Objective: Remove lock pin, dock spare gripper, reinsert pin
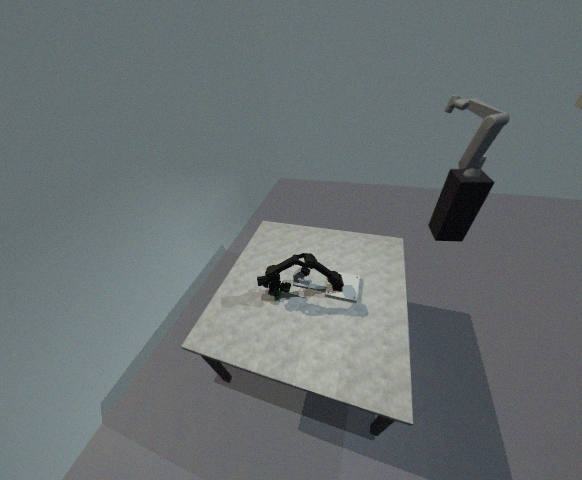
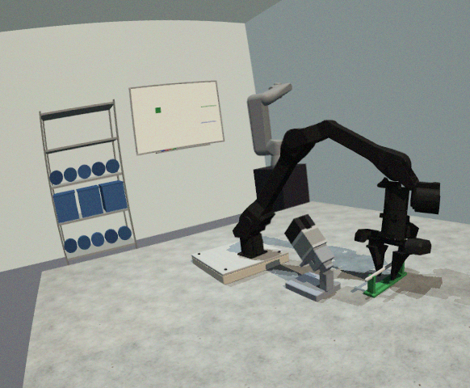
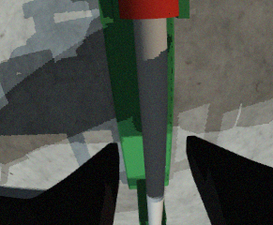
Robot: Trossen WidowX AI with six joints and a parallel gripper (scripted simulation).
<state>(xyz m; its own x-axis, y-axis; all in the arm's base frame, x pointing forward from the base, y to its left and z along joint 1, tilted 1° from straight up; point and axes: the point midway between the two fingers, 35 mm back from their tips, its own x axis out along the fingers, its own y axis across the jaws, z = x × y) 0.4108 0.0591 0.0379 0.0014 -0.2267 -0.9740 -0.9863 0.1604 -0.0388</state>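
Observation:
A pale lock pin [image 2: 375, 273] [image 3: 154, 108] lies level along a green holder [image 2: 380, 288] [image 3: 133, 157] with a post near each end; whether it runs through the posts or rests on them I cannot tell. Its red head [image 3: 149, 7] shows at the top of the wrist view. My gripper [image 2: 387, 276] [image 3: 153, 148] is open and points down, one finger on each side of the pin's shaft, with a gap on both sides in the wrist view. The grey spare gripper [image 2: 310, 246] leans, dark end up, on a grey stand [image 2: 304, 288] between the holder and my base. Its spigot and any socket are not clear.
My arm's base stands on a white plate [image 2: 223, 260] [image 1: 351, 283] behind the grey stand. The table [image 1: 312, 351] [image 2: 185, 334] carries all of this. A second, pale arm [image 1: 480, 142] [image 2: 258, 125] stands on a dark pedestal beyond the table.

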